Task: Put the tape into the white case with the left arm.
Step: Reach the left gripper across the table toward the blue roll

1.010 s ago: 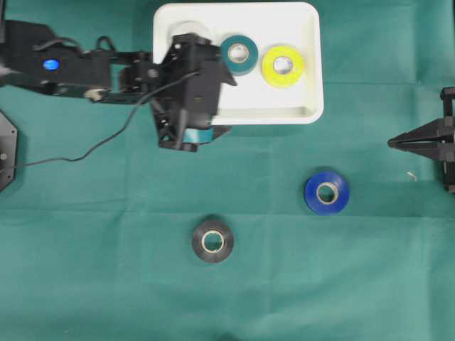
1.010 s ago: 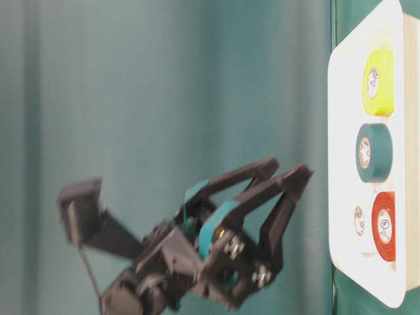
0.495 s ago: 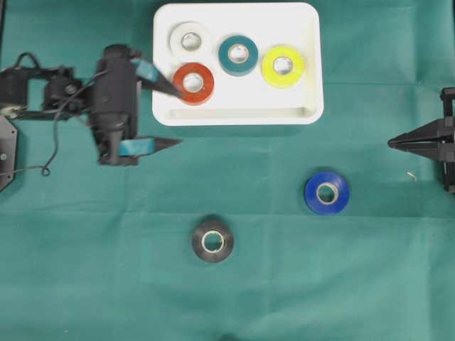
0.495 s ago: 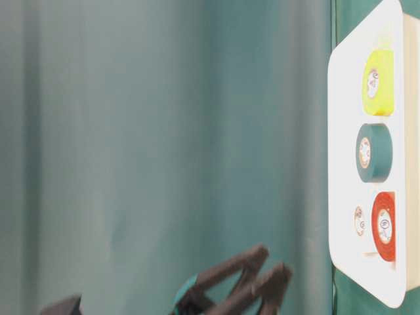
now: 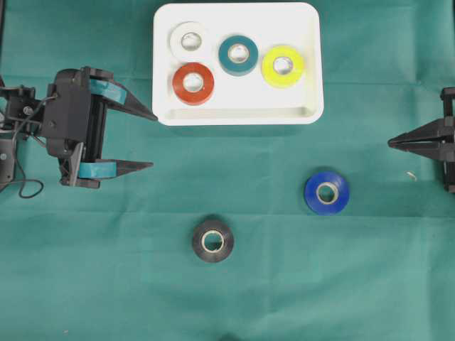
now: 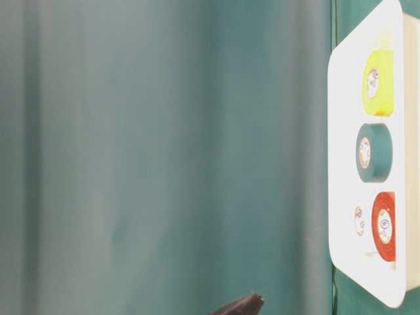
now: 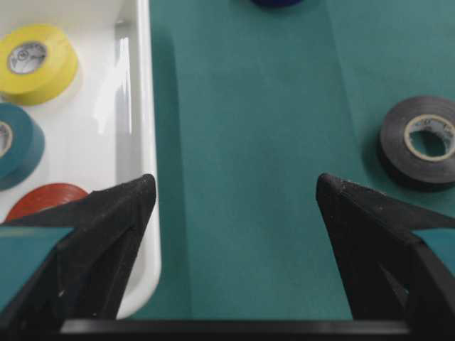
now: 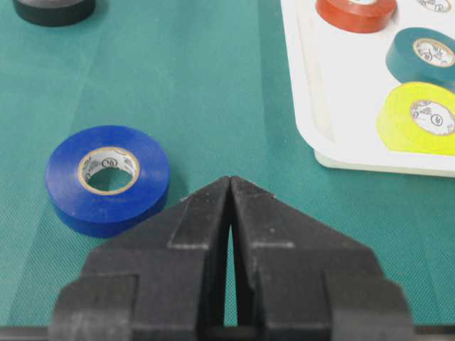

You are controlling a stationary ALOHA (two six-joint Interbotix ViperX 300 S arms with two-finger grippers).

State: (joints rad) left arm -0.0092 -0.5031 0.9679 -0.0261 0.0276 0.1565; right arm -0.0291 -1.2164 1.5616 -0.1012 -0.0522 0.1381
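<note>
Pulled back left of the white case (image 5: 310,64), the left gripper (image 5: 146,141) stands wide apart and empty, its red tape (image 5: 193,82) left inside the case.

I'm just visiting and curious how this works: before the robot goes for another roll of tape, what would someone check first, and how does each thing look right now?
1. Left gripper open and empty: ok.
2. Right gripper shut and parked at the edge, out of the way: ok.
3. Black tape lying flat on the cloth, nothing on it: ok.
4. Blue tape also flat and free: ok.
5. White case has bare floor left beside its four rolls: ok.
6. Which roll is meant next: cannot tell.
</note>
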